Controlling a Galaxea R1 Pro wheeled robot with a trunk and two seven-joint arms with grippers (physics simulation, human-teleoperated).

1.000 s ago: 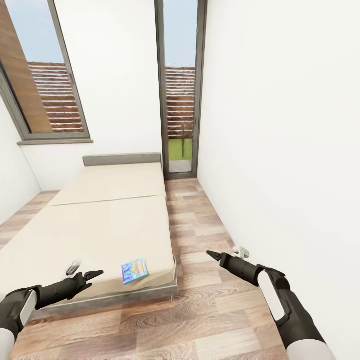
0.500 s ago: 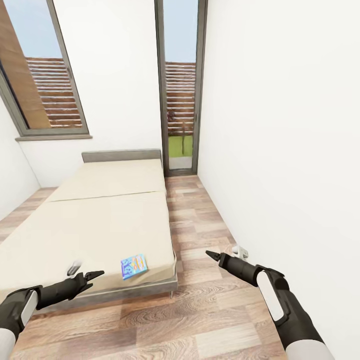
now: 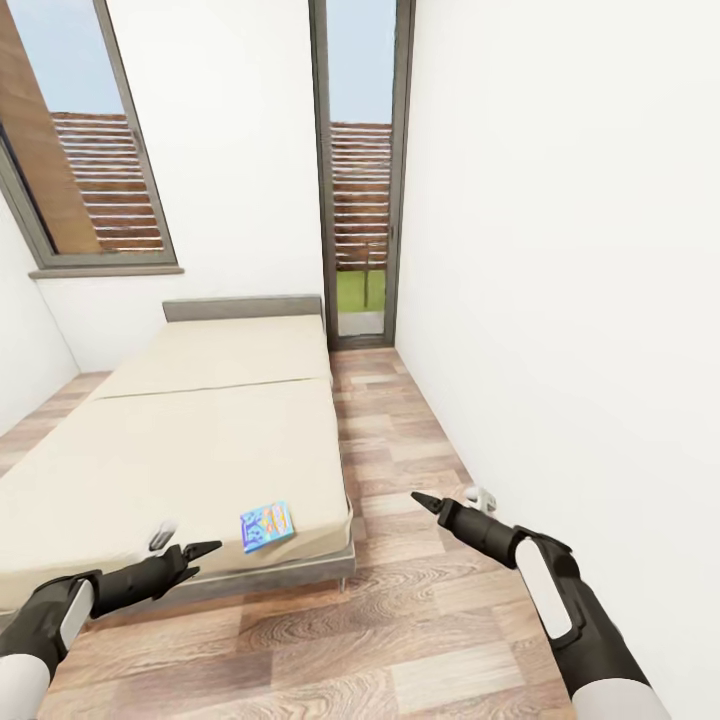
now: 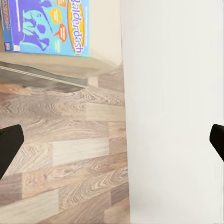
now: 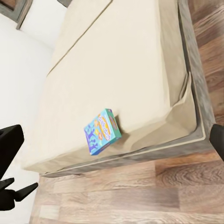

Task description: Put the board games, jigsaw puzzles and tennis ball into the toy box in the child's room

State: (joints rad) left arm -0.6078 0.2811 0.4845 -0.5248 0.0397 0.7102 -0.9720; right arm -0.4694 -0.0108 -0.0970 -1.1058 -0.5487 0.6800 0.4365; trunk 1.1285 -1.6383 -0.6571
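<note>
A small blue board game (image 3: 267, 525) with orange print lies flat near the foot corner of the cream bed (image 3: 200, 440). In the left wrist view the board game (image 4: 46, 25) reads "Balderdash". My left gripper (image 3: 190, 541) hovers open just left of the box, low over the bed's foot edge, with nothing between its fingers. My right gripper (image 3: 448, 495) is open and empty over the wood floor, right of the bed. The right wrist view looks down on the board game (image 5: 102, 131) and the bed (image 5: 116, 70).
A strip of brown wood-plank floor (image 3: 400, 440) runs between the bed and the white wall (image 3: 560, 300) on the right. A narrow glass door (image 3: 360, 200) stands at the far end and a window (image 3: 90, 150) at the left. The bed's grey frame edge (image 3: 250, 578) faces me.
The whole view has shifted a little, so the camera has moved. My left gripper sits slightly further right, nearer the blue box. Both grippers stay open.
</note>
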